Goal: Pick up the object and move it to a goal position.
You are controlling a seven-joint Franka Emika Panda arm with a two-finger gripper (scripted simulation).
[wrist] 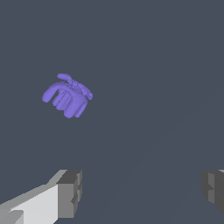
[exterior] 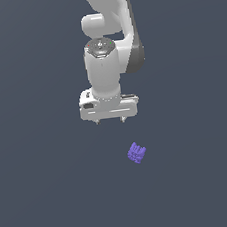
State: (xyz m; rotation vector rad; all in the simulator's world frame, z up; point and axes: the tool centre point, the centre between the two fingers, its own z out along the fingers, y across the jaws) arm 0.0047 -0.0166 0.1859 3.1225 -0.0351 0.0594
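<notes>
Between the two grey-padded fingers (wrist: 70, 192) seen in the wrist view nothing is held: the jaws of the white robot gripper (exterior: 110, 120) are spread wide apart, with only bare surface in the gap. In the exterior view the gripper is pointed downward, and the small purple-violet blocky lump with ridged, bumpy faces (exterior: 136, 153) is seen lying apart from it, below and toward the exterior view's right of the fingertips. In the wrist view the same lump (wrist: 68, 96) is shown off the line between the fingers, not between them. No contact between the jaws and the lump is visible.

The step in hand is judged to be the approach, with the pick not yet made. For the next move, the jaws would need to be brought sideways until the lump is centred in the gap, then lowered around it before being closed.

One arm, one gripper with two fingers, and one purple lump are counted on the plain dark grey surface (exterior: 45, 194). No goal marker can be made out.
</notes>
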